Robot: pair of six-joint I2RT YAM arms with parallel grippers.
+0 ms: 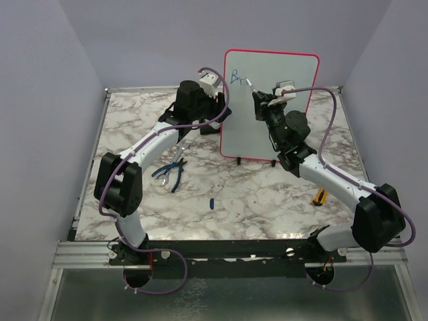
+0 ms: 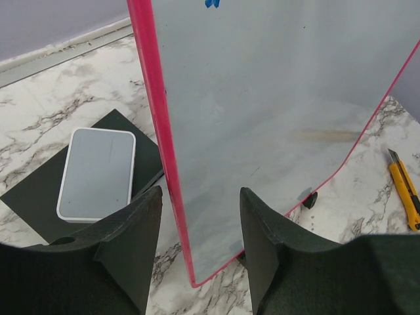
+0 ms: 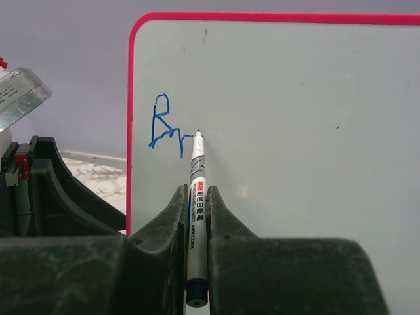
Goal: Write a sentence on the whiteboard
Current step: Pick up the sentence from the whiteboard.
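Right pincer (image 3: 195,197): mine, closed narrow on the marker (image 3: 197,172), both jaws tight against its barrel.
Marker: its long axis runs straight out from between my jaws toward the board. The capless tip leads and the butt end sits back in my palm.
Tip: at the board face, just right of the last blue stroke. It looks to be touching, though I cannot be sure of the contact.
The sentence (image 3: 164,128): only "Br" so far, in thin blue near the board's upper left corner. I judge the writing barely begun.
The whiteboard (image 3: 295,131): upright straight ahead of my right pincer and close, with its long side vertical.
Way to go: the bare surface lies to the right of the tip, so I think the next letters call for small strokes drifting that way, with the tip square to the face.
Left pincer (image 2: 200,223): wide, one jaw on either side of the board's left red edge, about halfway up. I see no pad pressing it.
Nearer arm: the right one, for writing. The left looks placed to steady the board.
Risk: pushing too hard could tip the board back on its small feet.
Eraser block (image 2: 96,174): flat on a black base, behind the board's left edge.
Table (image 1: 267,200): blue pliers (image 1: 172,175), a small blue cap (image 1: 211,202) and a yellow knife (image 2: 403,187) lie loose.
Containers: none in view.
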